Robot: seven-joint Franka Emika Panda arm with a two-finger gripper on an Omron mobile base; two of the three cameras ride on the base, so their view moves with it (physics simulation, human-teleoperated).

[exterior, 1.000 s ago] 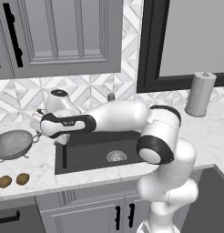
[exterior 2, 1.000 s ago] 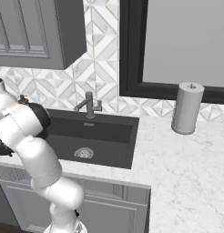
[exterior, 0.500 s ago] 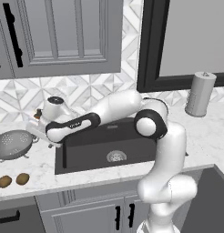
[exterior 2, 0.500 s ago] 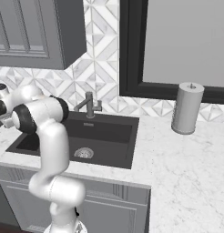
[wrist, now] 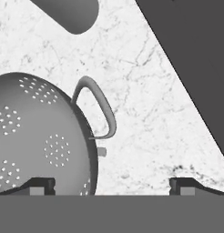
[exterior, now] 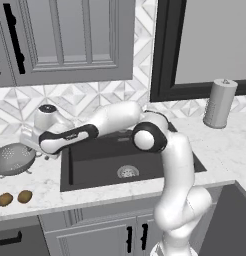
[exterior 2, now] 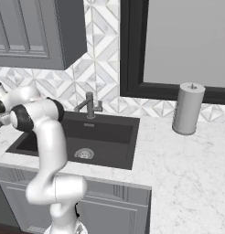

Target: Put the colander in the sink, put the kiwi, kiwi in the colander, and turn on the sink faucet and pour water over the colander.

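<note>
The silver colander (exterior: 14, 159) sits on the white marble counter left of the sink (exterior: 145, 161). In the hand view the colander (wrist: 36, 136) shows its pierced bowl and a loop handle (wrist: 99, 109). My gripper (exterior: 35, 150) hangs open just above the colander's right rim. The rim and handle lie between my fingertips (wrist: 38, 184) in the hand view, where my gripper (wrist: 112, 184) touches nothing. Two brown kiwis (exterior: 5, 199) (exterior: 25, 196) lie at the counter's front edge, below the colander. The sink faucet (exterior 2: 89, 106) stands behind the sink (exterior 2: 105, 132), its spout turned left.
A paper towel roll (exterior: 220, 103) stands on the counter right of the sink. Grey wall cabinets (exterior: 65, 40) hang over the colander area. A dark window frame (exterior 2: 132, 50) rises to the right of the faucet. A grey rounded object (wrist: 70, 13) lies past the colander.
My arm has stretched further left, carrying the open hand from over the sink's left edge to just above the colander's right rim. The colander and kiwis have not moved.
</note>
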